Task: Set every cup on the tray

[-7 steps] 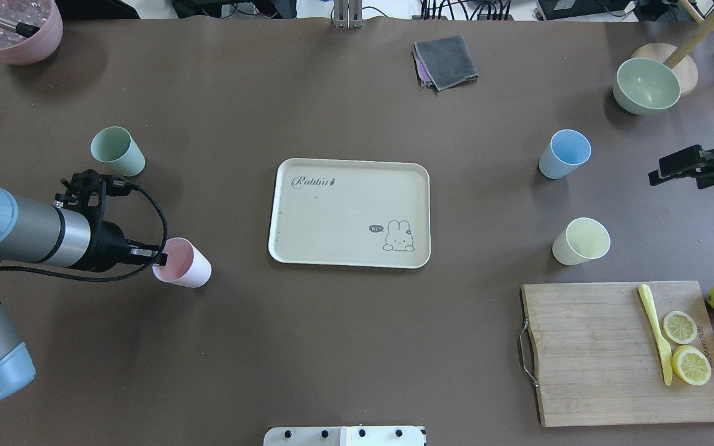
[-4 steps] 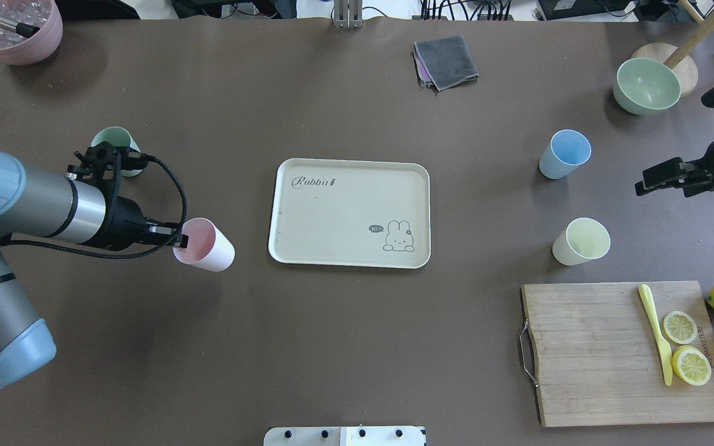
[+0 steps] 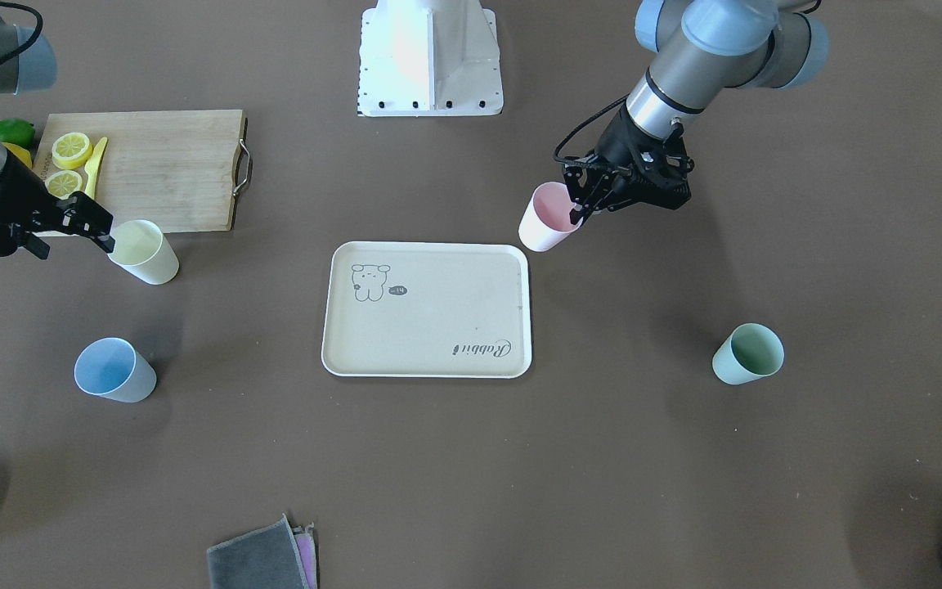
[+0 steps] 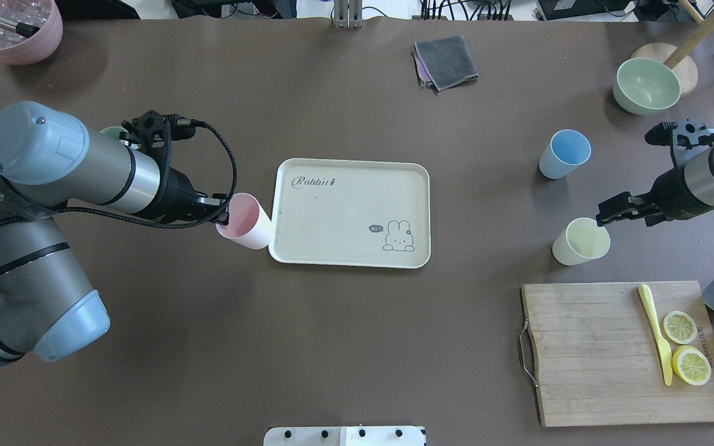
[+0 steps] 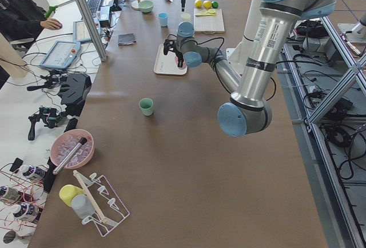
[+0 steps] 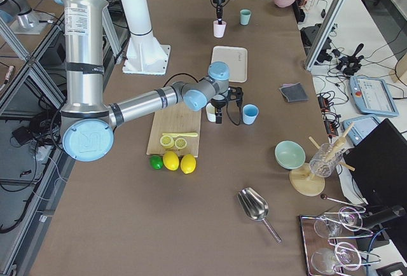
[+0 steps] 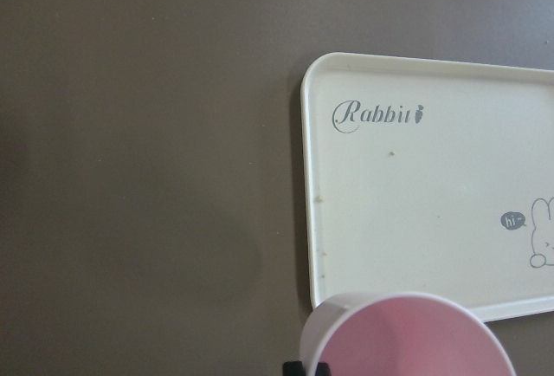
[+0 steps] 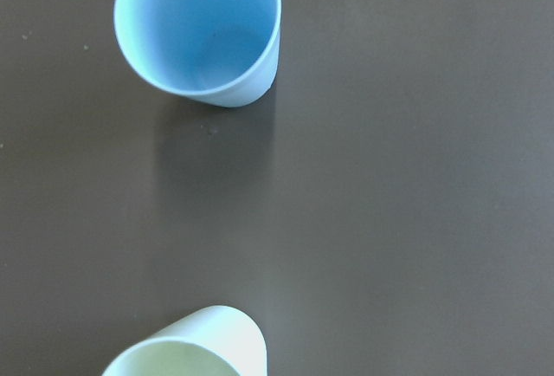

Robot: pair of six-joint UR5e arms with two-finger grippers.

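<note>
Pink cup (image 4: 246, 229) upright, mouth up, in left pincer (image 4: 224, 216), beside tray (image 4: 332, 210)

I can read two things, both on the flat beige rectangular tray (image 4: 344, 210) with a raised whitish rim. Seen from overhead, the grey "Rabbit" script (image 4: 313, 181) sits toward its 10 o'clock corner. A "hi" in a small dark speech bubble (image 4: 375, 228) sits toward 4 o'clock, beside the bunny drawing (image 4: 398, 236).
</note>
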